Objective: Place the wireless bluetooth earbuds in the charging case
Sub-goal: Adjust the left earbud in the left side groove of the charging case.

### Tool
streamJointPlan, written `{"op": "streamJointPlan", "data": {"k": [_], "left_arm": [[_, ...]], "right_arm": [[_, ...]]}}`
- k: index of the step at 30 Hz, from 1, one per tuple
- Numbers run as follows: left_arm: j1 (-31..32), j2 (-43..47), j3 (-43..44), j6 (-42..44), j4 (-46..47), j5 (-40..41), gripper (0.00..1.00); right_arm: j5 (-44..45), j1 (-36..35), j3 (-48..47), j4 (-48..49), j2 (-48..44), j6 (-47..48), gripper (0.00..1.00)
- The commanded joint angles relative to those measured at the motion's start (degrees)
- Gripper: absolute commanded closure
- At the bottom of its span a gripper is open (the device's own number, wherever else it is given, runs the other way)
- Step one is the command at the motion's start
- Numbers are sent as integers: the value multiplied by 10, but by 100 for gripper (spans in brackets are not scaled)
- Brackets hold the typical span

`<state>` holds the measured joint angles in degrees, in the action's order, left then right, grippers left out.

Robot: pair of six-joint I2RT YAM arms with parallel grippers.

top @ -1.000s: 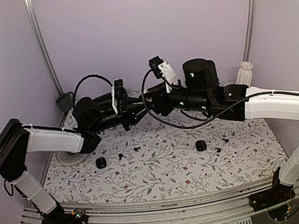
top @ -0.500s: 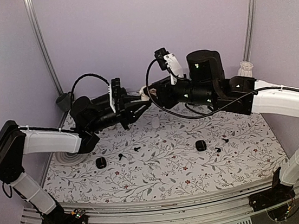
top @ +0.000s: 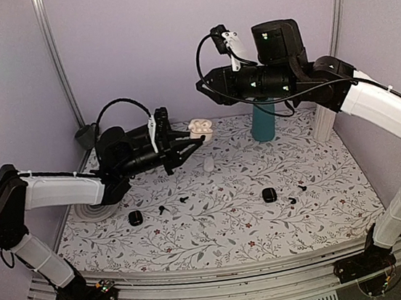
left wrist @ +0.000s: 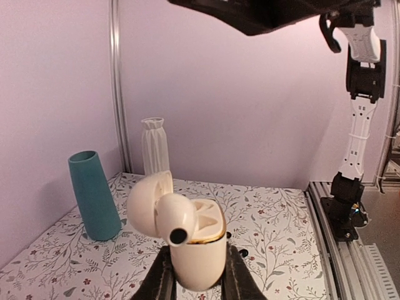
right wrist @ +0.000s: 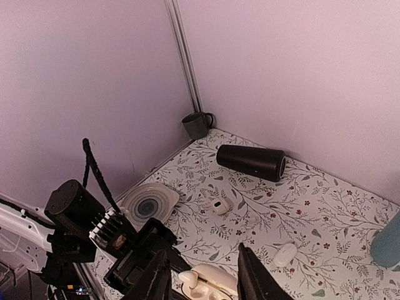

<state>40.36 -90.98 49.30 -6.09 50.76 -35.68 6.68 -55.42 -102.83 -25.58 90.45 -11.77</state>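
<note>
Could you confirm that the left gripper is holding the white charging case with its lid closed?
Not quite. The left gripper is holding the white charging case, but its lid is flipped open, not closed, as the left wrist view shows.

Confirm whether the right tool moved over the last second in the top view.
Yes. The right tool rose: it was about level with the left gripper and now sits well above it, clear of the white case.
</note>
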Motion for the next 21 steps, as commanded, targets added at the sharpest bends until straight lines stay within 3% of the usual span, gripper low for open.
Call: {"op": "streamJointPlan", "data": {"k": [1, 13, 16, 21], "left_arm": [[5, 25, -1, 41, -39, 111, 100], [16, 12, 1, 75, -30, 179, 100], [24, 9, -1, 86, -34, 203, 100], [30, 5, -1, 94, -44, 242, 100]], "right_arm": [[-12, 0, -51, -121, 49, -37, 60], [10, 0, -75, -125, 113, -134, 36], [23, 1, -75, -114, 120, -145, 37], [32, 1, -76, -100, 123, -158, 48]]}}
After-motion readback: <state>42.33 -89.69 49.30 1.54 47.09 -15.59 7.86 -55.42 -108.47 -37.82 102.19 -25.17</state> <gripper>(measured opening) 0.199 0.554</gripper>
